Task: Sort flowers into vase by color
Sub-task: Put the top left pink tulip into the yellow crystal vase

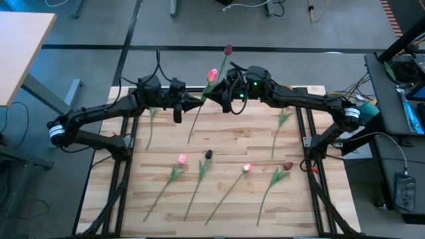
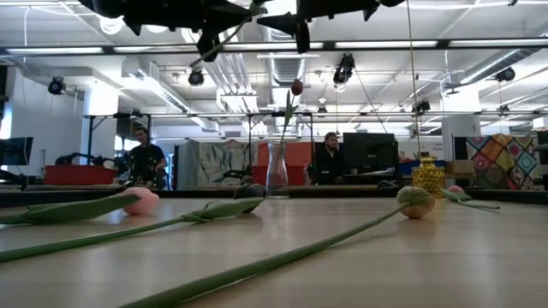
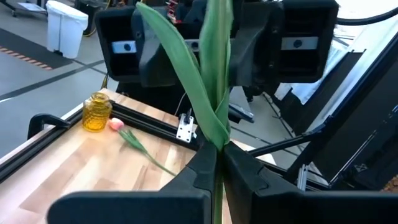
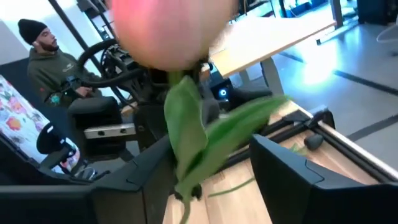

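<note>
My left gripper [image 3: 219, 155] [image 1: 194, 101] is shut on a light pink tulip [image 1: 212, 75] and holds it above the table's far middle. My right gripper [image 4: 208, 174] [image 1: 227, 93] faces it, open, one finger on each side of the tulip's leaves [image 4: 186, 137] just below the pink head [image 4: 168, 31]; I see no touch. A maroon tulip [image 2: 295, 87] stands in a clear glass vase [image 2: 276, 171] at the far edge. A yellow vase [image 3: 96, 112] stands at the far right. Several pink and maroon tulips [image 1: 181, 159] [image 1: 287, 166] lie flat on the table. My left gripper pinches the pink tulip's thin stem [image 3: 218, 144] just below its leaves, between the two fingers. The tulip is lifted clear of the table and tilted. Its head points up and toward the right gripper, and the lower stem end [image 1: 190, 138] hangs free below the fingers.
Two more tulips lie near the table's left [image 1: 151, 121] and right [image 1: 282, 123] sides, one with its pink head next to the yellow vase [image 3: 115, 124]. A black frame rail [image 1: 126, 159] runs around the wooden table. People sit in the room beyond [image 4: 43, 62].
</note>
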Available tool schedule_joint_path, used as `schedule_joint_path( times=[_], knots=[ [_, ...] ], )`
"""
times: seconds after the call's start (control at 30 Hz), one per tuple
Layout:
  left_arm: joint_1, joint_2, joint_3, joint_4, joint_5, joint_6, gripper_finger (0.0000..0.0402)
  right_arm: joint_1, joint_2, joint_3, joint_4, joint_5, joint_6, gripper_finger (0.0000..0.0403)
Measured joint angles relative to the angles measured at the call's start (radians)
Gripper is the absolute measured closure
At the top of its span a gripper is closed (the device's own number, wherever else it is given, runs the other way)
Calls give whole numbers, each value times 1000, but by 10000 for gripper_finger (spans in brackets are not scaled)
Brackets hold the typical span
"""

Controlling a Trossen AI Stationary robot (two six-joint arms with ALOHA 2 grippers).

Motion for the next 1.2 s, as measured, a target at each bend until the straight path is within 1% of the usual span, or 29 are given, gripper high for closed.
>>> schedule_joint_path(
  times=[0.07,0.13,0.33,0.37,0.57,0.63,0.77,0.83,0.93,1.07,1.2],
  knots=[
    [0,0,0,0,0,0,401,2,2,7,-1,0,-13,226],
    [0,0,0,1,0,0,401,6,5,16,1,-1,-20,253],
    [-1,0,0,1,-2,-2,399,9,-1,20,1,1,-77,369],
    [-1,0,0,1,-3,-6,396,9,-2,20,1,0,-85,380],
    [-1,0,0,-4,-5,-29,355,2,-32,20,-33,6,-145,384],
    [-2,0,0,-20,-20,-33,336,-7,-61,20,-69,37,-176,385],
    [-3,0,0,-49,-47,-34,298,-29,-143,20,-200,119,-252,385],
    [-3,0,0,-54,-53,-33,281,-40,-195,20,-284,170,-290,385],
    [-3,0,-2,-55,-55,-17,259,-50,-285,20,-429,304,-361,386],
    [-3,0,-3,-55,-56,-11,248,-55,-397,14,-617,569,-424,386],
    [-3,0,-4,-61,-80,-9,247,-54,-488,-18,-700,848,-449,386]
  ],
)
